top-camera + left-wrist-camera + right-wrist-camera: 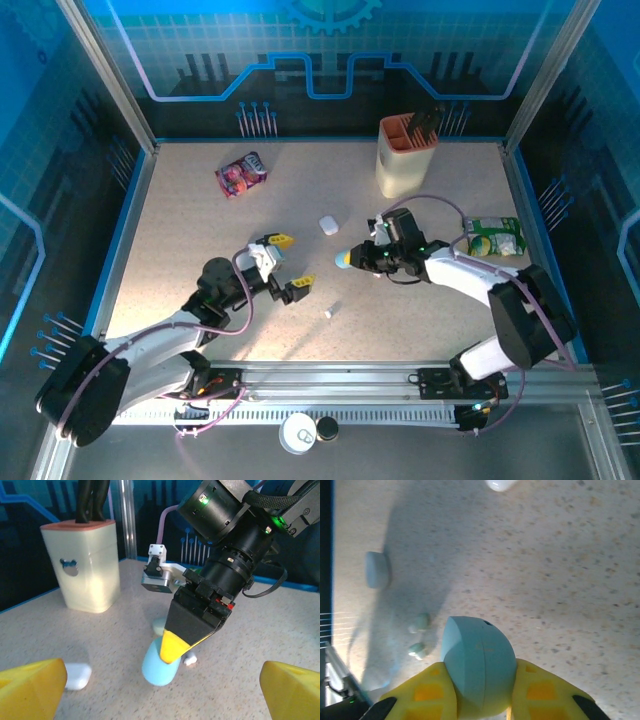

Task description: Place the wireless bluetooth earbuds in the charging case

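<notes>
My right gripper (352, 257) is shut on a pale blue charging case (480, 665), its yellow fingers (430, 697) pressing both sides and holding it down near the tabletop (159, 670). Two pale earbuds (420, 622) lie on the table just beside it, and in the left wrist view a small white earbud (190, 660) shows next to the case. Another white earbud (328, 313) lies alone nearer the front. My left gripper (288, 264) stands open and empty a short way left of the case, facing it. A white case (328, 225) lies behind.
A pale blue rounded piece (376, 569) lies close behind the held case. A beige utensil holder (405, 155) stands at the back right. A snack bag (241, 174) lies at the back left and a green packet (495, 237) at the right.
</notes>
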Robot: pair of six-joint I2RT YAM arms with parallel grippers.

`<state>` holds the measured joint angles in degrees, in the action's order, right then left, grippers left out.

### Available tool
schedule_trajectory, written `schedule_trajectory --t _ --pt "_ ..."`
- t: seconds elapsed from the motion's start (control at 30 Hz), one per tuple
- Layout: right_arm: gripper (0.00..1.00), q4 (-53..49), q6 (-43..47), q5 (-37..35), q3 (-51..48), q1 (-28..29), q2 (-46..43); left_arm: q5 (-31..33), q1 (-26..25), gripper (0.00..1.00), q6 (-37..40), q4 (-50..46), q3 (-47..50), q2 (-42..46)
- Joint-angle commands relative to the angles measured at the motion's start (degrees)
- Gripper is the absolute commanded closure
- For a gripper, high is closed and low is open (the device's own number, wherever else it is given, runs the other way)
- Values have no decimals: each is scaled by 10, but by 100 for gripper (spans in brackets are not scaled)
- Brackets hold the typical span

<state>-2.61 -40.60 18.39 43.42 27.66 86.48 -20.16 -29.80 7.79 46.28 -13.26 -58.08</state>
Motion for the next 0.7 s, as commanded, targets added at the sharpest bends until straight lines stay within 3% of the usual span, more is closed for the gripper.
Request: schedule_trajectory --t 0.0,0.13,0.23,0.47,0.67 --pt "89 -2 21 -34 6 -3 34 55 -2 1 9 -84 -3 23" --pt "87 10 30 -44 6 2 67 132 -2 1 -47 -189 -40 38" --pt "80 8 33 -59 6 2 78 172 -1 1 -64 -247 -63 35" --pt "42 -41 68 -118 19 14 27 307 21 1 -155 -404 -140 -7" --pt "30 -89 114 -197 44 55 -35 341 68 2 -262 -518 -204 -62"
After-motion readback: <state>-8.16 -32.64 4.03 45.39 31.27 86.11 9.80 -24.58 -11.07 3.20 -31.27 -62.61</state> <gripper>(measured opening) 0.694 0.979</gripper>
